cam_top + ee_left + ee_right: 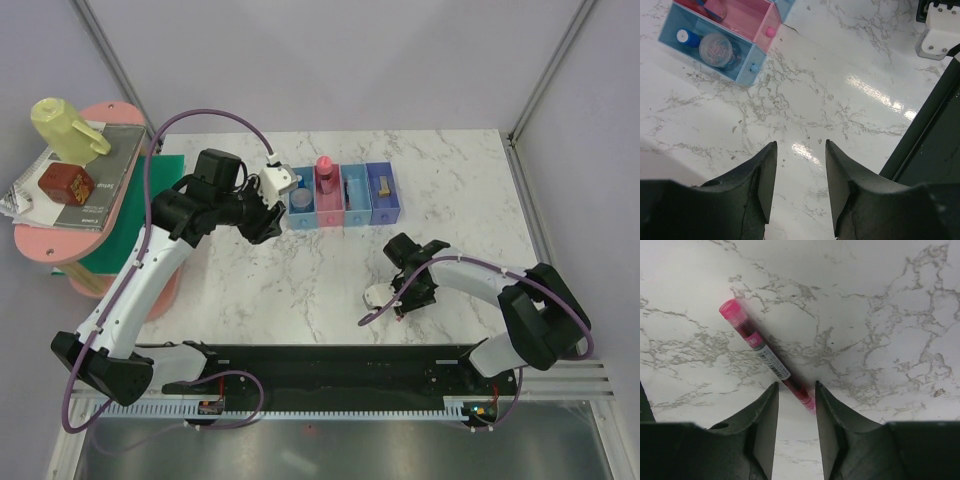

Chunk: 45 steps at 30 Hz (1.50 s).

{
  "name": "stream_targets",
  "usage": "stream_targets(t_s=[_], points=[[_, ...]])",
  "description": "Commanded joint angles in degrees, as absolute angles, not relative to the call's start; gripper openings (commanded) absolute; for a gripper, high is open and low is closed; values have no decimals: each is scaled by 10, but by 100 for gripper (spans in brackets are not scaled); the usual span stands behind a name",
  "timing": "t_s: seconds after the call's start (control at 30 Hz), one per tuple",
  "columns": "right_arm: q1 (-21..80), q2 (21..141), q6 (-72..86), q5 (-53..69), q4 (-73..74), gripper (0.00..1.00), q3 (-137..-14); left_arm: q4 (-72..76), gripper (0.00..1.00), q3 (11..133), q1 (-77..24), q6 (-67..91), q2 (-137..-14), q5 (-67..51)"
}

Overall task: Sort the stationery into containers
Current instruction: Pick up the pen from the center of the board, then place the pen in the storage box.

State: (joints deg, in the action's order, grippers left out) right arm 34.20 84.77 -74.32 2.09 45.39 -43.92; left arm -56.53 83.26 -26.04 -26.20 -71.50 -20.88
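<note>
The containers stand in a joined row at the back: blue bin (301,204), pink bin (328,206), light blue bin (355,196), violet-blue bin (383,198). The pink glue-stick tube (324,173) stands in the pink bin. The round clear tub and the small blue dark-topped piece (686,37) lie in the blue bin (742,75). The tan block (384,184) lies in the violet-blue bin. A red pen (765,356) lies on the marble; my right gripper (796,388) is open with the pen's near end between its fingertips. My left gripper (800,150) is open and empty just in front of the blue bin.
A pink shelf (45,245) at the far left holds books, a yellow-green jug (65,128) and a dark red box (66,183), with a green sheet (120,245) under it. The black base rail (330,365) runs along the near edge.
</note>
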Motion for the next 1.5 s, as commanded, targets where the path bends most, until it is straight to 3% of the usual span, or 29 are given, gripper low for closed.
stream_targets(t_s=[0.0,0.27,0.4,0.8,1.07,1.23,1.47], points=[[342,858,-751,23,388,36,-408,-563,51,838,-257,-290,-701,-198],[351,832,-724,13,382,11,-399,-563,52,848,-257,-285,-699,-196],[351,829,-638,20,383,0,-435,-565,52,844,-257,-288,-690,-191],[352,845,-347,40,434,0,-616,-583,53,814,-257,-295,-657,-192],[340,898,-199,89,465,0,-820,-591,53,783,-257,-303,-637,-192],[289,971,-85,173,418,0,-956,-596,53,770,-257,-300,-630,-203],[243,1069,54,235,307,0,-1012,-600,53,732,-257,-292,-625,-219]])
